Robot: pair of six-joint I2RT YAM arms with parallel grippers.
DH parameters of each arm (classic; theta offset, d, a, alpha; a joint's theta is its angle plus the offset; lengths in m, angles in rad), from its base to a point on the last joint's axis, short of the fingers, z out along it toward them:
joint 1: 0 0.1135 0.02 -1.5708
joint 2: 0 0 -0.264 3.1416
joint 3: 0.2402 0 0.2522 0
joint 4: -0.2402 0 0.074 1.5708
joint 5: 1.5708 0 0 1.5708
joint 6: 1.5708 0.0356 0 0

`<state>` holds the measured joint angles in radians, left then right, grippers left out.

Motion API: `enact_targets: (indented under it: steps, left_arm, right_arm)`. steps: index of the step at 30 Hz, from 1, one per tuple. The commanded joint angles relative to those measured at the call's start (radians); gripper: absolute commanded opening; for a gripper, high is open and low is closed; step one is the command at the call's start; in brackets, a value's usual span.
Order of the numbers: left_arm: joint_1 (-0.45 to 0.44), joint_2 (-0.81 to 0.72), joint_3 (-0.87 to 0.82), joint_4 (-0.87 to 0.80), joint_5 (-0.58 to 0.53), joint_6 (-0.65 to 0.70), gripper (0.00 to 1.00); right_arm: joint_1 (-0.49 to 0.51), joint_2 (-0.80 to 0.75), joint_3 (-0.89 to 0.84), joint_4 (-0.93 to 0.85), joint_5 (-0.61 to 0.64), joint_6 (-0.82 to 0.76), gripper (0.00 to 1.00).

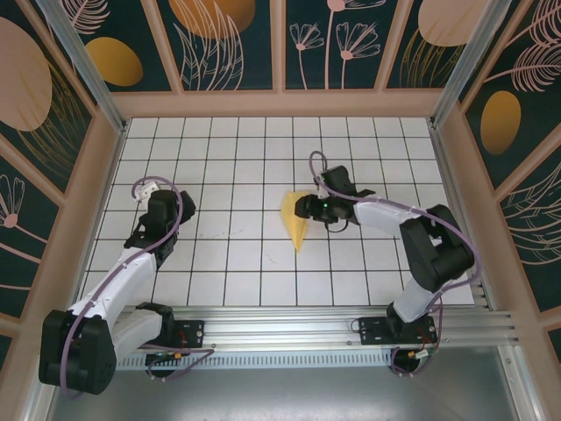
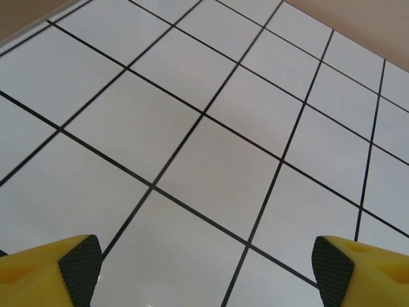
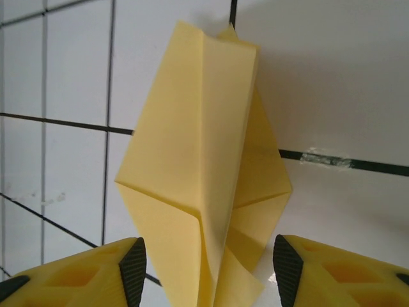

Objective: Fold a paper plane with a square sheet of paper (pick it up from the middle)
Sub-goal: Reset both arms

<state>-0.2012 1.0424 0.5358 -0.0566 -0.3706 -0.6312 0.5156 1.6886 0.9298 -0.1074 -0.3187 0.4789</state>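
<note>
Pale yellow paper plane point(image 1: 296, 224) points toward the arms, lengthwise far-to-near; right gripper point(image 3: 211, 265) spread astride it, left gripper point(image 2: 206, 265) spread

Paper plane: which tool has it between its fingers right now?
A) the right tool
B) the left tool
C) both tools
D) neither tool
A: the paper plane lies between the spread fingers of the right tool, unclamped, while the left tool stands open over white tiles.
</note>
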Motion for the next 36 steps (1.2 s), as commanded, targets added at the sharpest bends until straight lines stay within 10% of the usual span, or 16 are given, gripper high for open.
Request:
enact_targets:
  steps: [1,24,36]
  left_arm:
    - [0.003,0.001,0.02,-0.005,0.055,0.018,0.88]
    - [0.003,0.005,0.055,-0.025,0.117,0.005,0.9]
    - [0.004,0.004,0.052,-0.035,0.131,-0.011,0.91]
  right_arm:
    - [0.017,0.035,0.052,-0.02,0.075,0.029,0.59]
    - [0.089,0.067,0.039,0.032,-0.022,0.04,0.5]
    - [0.209,0.209,0.254,-0.257,0.327,0.054,0.29]
